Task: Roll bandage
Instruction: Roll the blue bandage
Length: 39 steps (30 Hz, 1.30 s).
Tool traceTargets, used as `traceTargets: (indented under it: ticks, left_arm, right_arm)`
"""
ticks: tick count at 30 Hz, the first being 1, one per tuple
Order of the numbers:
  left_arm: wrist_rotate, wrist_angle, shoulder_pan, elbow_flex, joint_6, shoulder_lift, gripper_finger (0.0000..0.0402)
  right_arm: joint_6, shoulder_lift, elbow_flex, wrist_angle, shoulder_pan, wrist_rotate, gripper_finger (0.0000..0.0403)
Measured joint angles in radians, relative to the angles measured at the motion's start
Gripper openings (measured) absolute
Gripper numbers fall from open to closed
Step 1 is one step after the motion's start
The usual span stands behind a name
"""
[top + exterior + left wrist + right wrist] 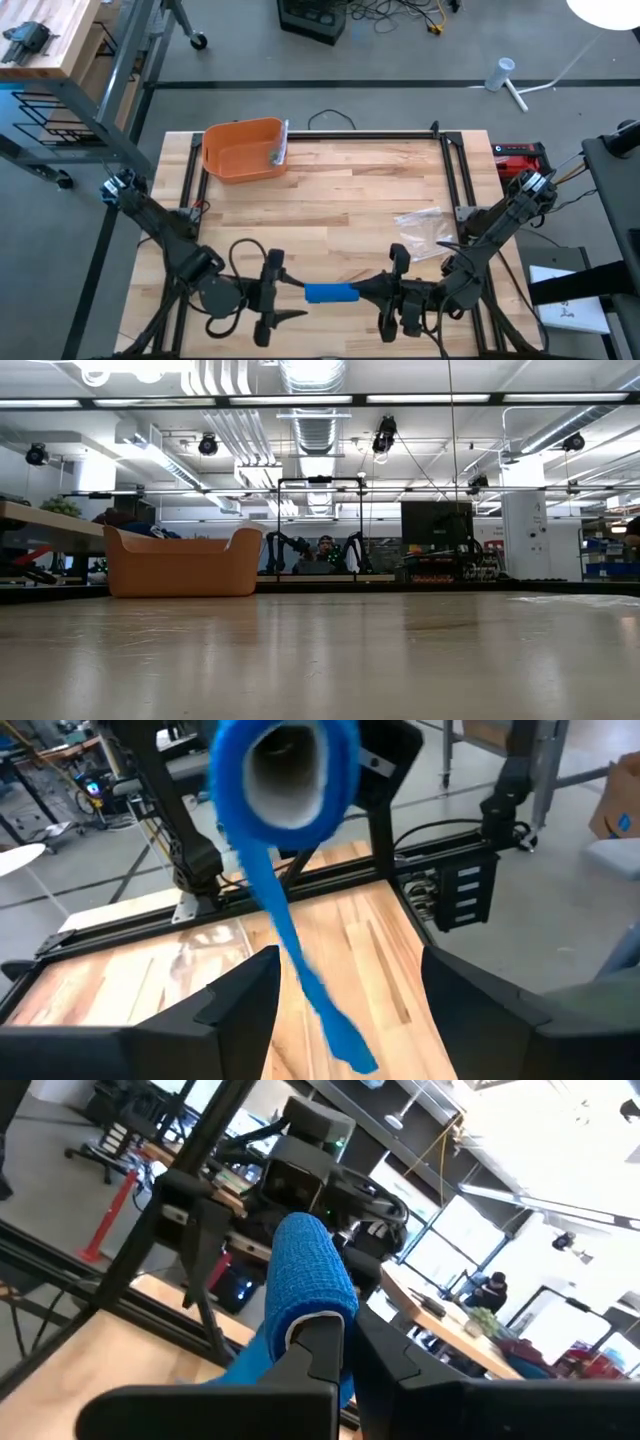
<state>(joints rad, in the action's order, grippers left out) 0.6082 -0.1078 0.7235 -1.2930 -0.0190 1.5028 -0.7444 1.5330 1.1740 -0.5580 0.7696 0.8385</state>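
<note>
bandage roll sits pinched in our right gripper jaws while our left gripper jaws stand open, so its loose tail could unwind.

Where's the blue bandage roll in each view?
High: blue bandage roll near the front edge, between both grippers.
Low: not in it.
Left wrist: top centre, core end-on, loose tail hanging.
Right wrist: centre, clamped in the right gripper.
Shared landmark: wooden tabletop.
</note>
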Motion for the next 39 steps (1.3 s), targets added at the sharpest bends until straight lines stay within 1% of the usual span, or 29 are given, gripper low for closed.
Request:
traceTargets:
  ticks: [7, 13, 21, 30, 39]
  left_arm:
    - [0.005, -0.006, -0.037, 0.0, -0.059, 0.013, 0.0228]
    - [0.004, -0.004, -0.073, 0.0, -0.069, 0.049, 0.0218]
    - [0.003, 0.0, -0.094, 0.0, -0.066, 0.073, 0.0193]
    - [0.001, -0.004, -0.104, 0.0, -0.065, 0.107, 0.0129]
    - [0.001, 0.008, -0.106, 0.0, -0.061, 0.103, 0.0047]
  right_arm:
    - [-0.001, 0.0, 0.0, -0.034, -0.002, -0.01, 0.0002]
    - [-0.067, 0.0, 0.0, -0.113, -0.002, -0.026, 0.0002]
    - [-0.081, -0.003, 0.0, -0.12, -0.002, -0.026, 0.0002]
    - [-0.1, -0.006, 0.0, -0.136, -0.002, -0.026, 0.0002]
    - [-0.097, -0.006, 0.0, -0.135, -0.002, -0.026, 0.0002]
